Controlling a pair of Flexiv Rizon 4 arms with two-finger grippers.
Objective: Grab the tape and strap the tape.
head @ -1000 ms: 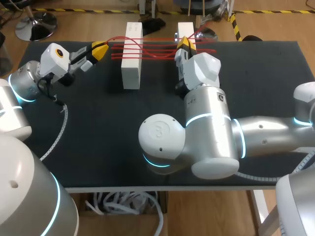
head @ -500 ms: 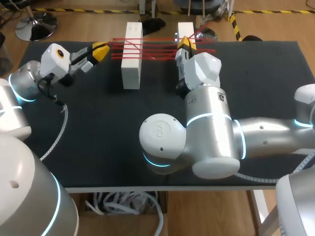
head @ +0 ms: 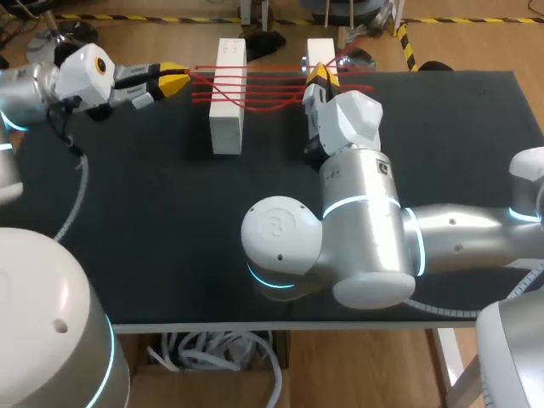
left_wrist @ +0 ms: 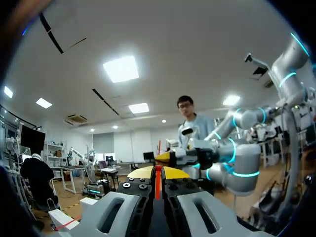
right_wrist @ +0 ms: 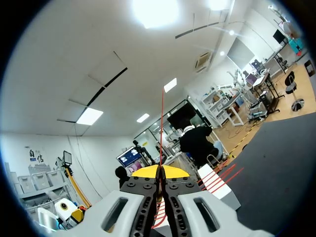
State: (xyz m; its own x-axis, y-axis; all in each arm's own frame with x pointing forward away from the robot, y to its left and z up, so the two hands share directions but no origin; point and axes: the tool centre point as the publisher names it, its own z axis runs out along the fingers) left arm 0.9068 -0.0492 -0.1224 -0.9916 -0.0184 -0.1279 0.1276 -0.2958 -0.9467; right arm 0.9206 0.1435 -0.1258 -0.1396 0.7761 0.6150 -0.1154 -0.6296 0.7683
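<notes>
Black table [head: 170, 212] up top: red tape [head: 272, 85] strung rightward across the white block [head: 229, 93]. Left gripper [head: 177, 79], just left of the block, pinches a tape strand. Right gripper [head: 320, 75], well right of the block, clamps tape too.

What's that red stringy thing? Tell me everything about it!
The red tape is thin and string-like, strung in several lines across two white blocks on the dark table. The left gripper pinches one end beside the left block; the right gripper pinches it at the right block.
</notes>
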